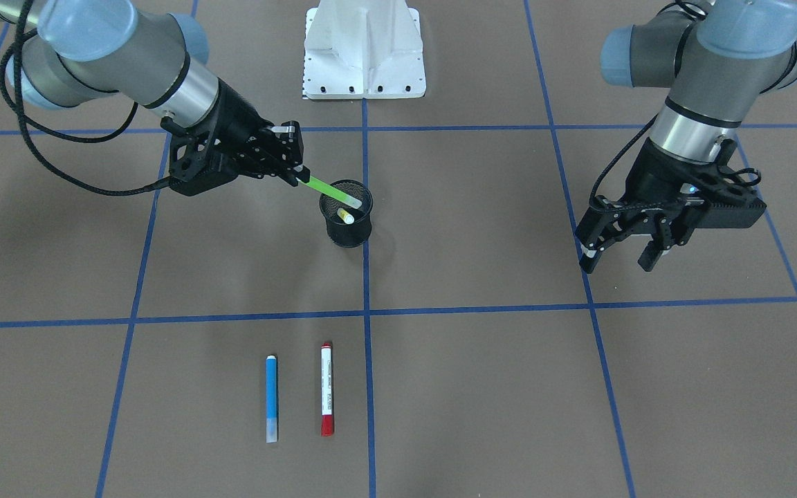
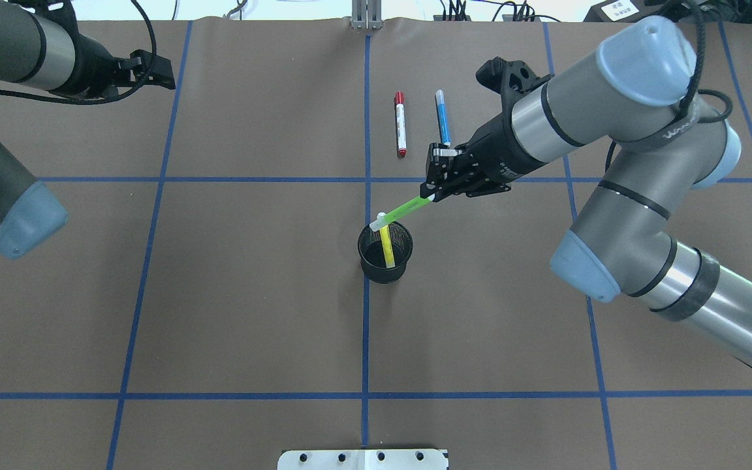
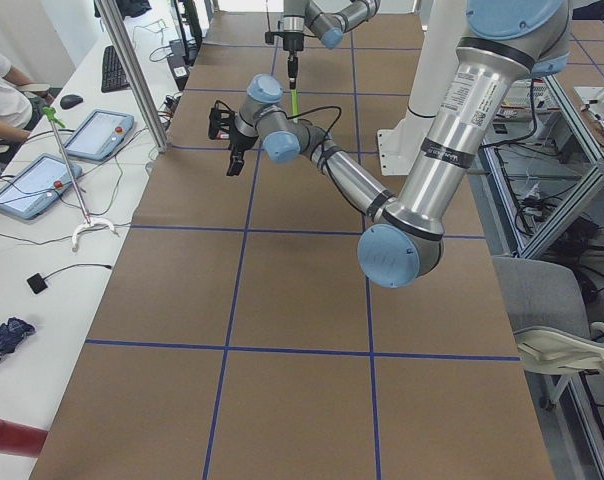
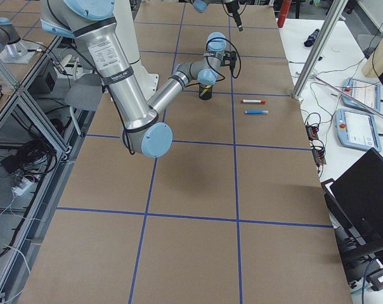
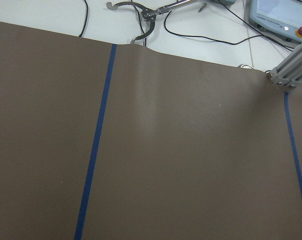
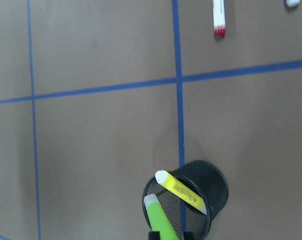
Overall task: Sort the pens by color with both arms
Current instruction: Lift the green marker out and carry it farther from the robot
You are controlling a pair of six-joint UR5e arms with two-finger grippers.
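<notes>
my right gripper [image 1: 297, 174] pinches the lime green pen [image 1: 328, 189], its tip at the mesh cup [image 1: 350, 235] mouth beside the yellow pen [image 1: 346, 216]; next, likely lift it clear and carry it away. my left gripper [image 1: 623, 259] hangs open, empty.

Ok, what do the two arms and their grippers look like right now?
Both the left arm and right arm are grey and silver tubes with light-blue joint caps. The left gripper and right gripper are black, two fingers each. Black braided cables run along them.
</notes>
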